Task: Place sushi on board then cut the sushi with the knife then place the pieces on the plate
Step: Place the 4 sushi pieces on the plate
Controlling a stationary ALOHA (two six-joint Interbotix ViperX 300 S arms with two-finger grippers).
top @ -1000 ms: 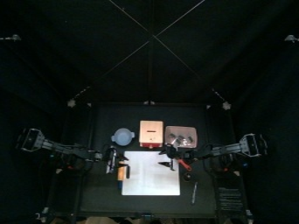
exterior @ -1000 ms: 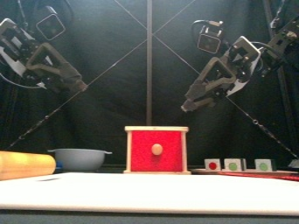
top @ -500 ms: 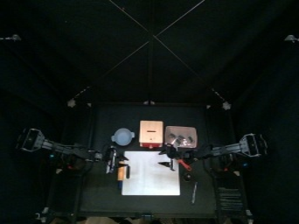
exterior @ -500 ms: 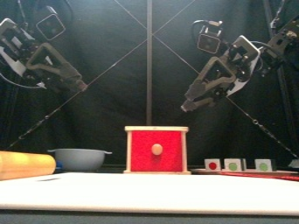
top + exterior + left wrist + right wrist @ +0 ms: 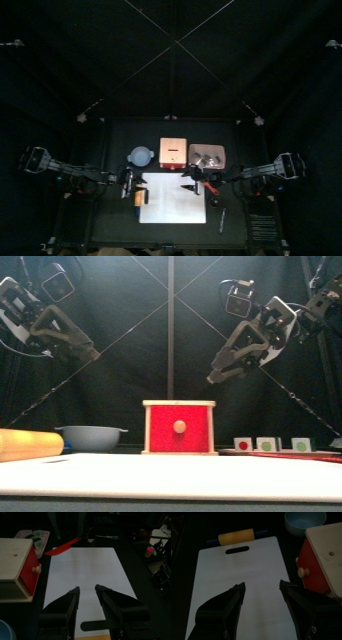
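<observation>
The sushi pieces (image 5: 269,443) stand in a row on the pink tray (image 5: 283,453) at the back right, also in the left wrist view as sushi pieces (image 5: 37,536). The white board (image 5: 174,198) lies bare at the table's front. A red knife (image 5: 63,547) lies between the board and the tray, and a thin blue tool (image 5: 107,537) lies beyond the board's right end. My left gripper (image 5: 87,588) hangs open and empty above the board's left end. My right gripper (image 5: 260,584) hangs open and empty above its right end.
A wooden box with a red drawer front (image 5: 179,427) stands at the back middle, with a blue-grey bowl (image 5: 91,436) to its left. A yellow rolling pin (image 5: 27,443) lies by the board's left end.
</observation>
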